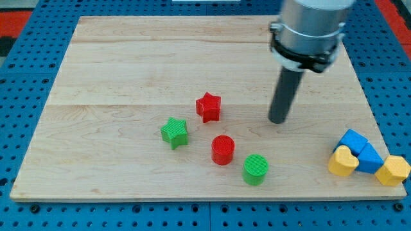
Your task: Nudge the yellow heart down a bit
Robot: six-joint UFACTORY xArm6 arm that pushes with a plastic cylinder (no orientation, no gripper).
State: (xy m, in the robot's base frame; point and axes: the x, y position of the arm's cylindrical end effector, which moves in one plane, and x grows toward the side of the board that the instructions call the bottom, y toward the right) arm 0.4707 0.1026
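Board (128,70) first: a pale wooden top fills most of the view and rests on a blue pegboard (19,77). Our arm (309,29) enters at about 1 o'clock of the board centre and ends in the dark rod; there is no gripper to open or close, and we hold nothing. My tip (277,120) stands on bare wood, touching no block.

Blocks follow in two groups. Around the board centre lie the red star (209,106), the green star (174,133), the red cylinder (223,149) and the green cylinder (255,169); all sit between 7 and 9 o'clock of my tip, apart from it. At the 4 o'clock corner of the board a tight cluster holds two blue blocks (359,149), shape unclear, with two yellow pieces touching them. We take the nearer one for the yellow heart (342,160); the other yellow block (393,170) sits at the board edge, its shape uncertain.

The heart lies at about 4 o'clock of my tip, well apart. To do the step well, we judge that my tip should approach the heart's 12 o'clock side and push briefly toward 6 o'clock. A blue block crowds that side, so we enter through the open wood at the heart's 10 o'clock. We keep the stroke short: the board edge is near.
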